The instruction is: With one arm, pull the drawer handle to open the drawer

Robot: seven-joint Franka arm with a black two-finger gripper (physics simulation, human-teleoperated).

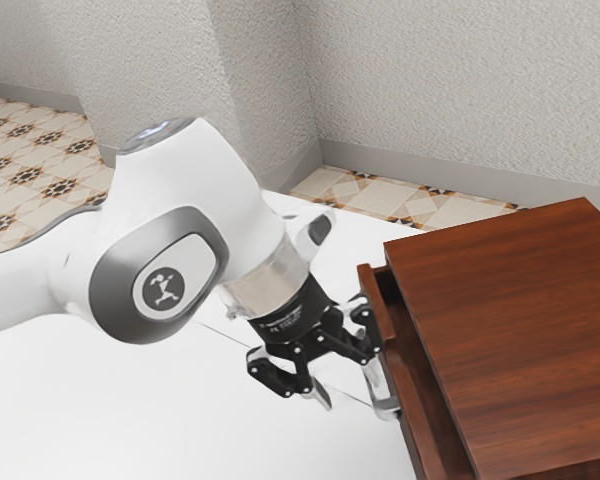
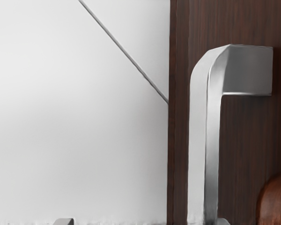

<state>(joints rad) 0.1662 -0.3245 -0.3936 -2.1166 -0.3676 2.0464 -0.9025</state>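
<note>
since the steel handle (image 2: 203, 140) looks stiff and slick, fixed on the drawer (image 1: 378, 290) front that stands slightly proud of the wooden cabinet (image 1: 510, 330), the gripper (image 1: 348, 382), spread wide beside it and clasping nothing, should probably pinch mid-bar.

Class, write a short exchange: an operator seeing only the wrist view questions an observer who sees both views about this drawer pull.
Operator: Is the drawer out yet?
Observer: Slightly; its front stands a little proud of the cabinet.
Operator: Is the gripper shut on the handle?
Observer: No, it is open; one finger stands clear of the handle.
</note>
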